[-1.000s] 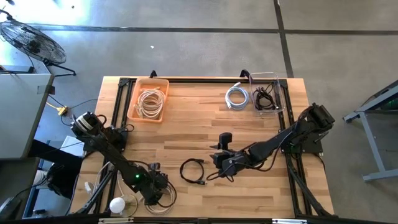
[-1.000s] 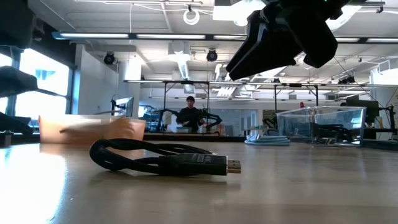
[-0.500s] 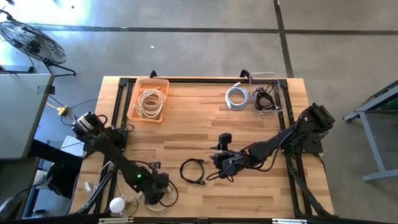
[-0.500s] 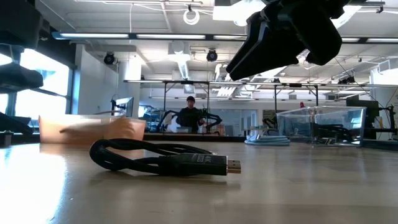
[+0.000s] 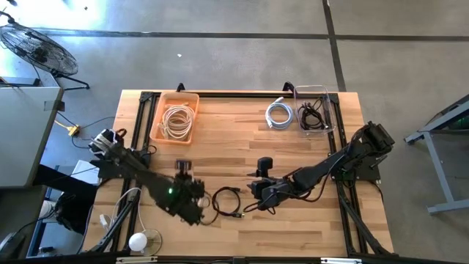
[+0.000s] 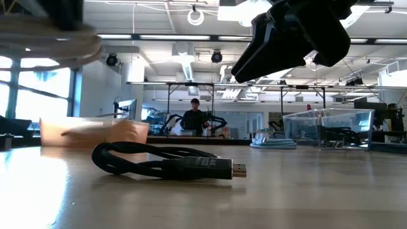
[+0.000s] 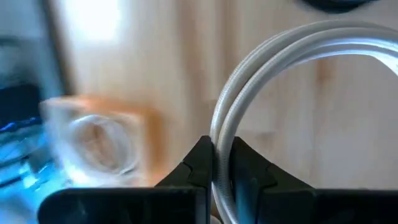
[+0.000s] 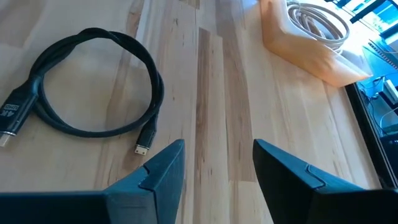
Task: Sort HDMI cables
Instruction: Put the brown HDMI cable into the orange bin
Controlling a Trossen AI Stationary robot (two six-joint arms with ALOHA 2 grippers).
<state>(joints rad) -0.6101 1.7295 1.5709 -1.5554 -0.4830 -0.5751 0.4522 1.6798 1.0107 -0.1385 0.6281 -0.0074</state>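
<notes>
- Pinching a cream-white cable [image 7: 261, 81] between my left gripper [image 7: 217, 163] fingers, I hold its loops arching up out of the jaws, above the wooden table [image 5: 242, 147].
- One black cable [image 5: 228, 202] lies coiled on the table between my two grippers, just beside the left one and just ahead of the right gripper [image 8: 214, 168], whose fingers stand spread and hold nothing.
- Counting what I can see: one cream-white cable in my grip, one loose black coil, one cream coil [image 5: 178, 119] in a bin, one silvery-white coil [image 5: 279, 114] on the bare wood, and a black bundle [image 5: 313, 115] whose number I cannot tell.
- Two containers stand at the table's far edge, well away from both grippers.
- An orange bin [image 5: 165, 133] on my left side holds the cream coil.
- A clear bin [image 5: 326, 94] on my right side holds the black bundle; the silvery-white coil lies just beside it, outside.
- Far behind the table, a person [image 6: 194, 117] shows in the room.
</notes>
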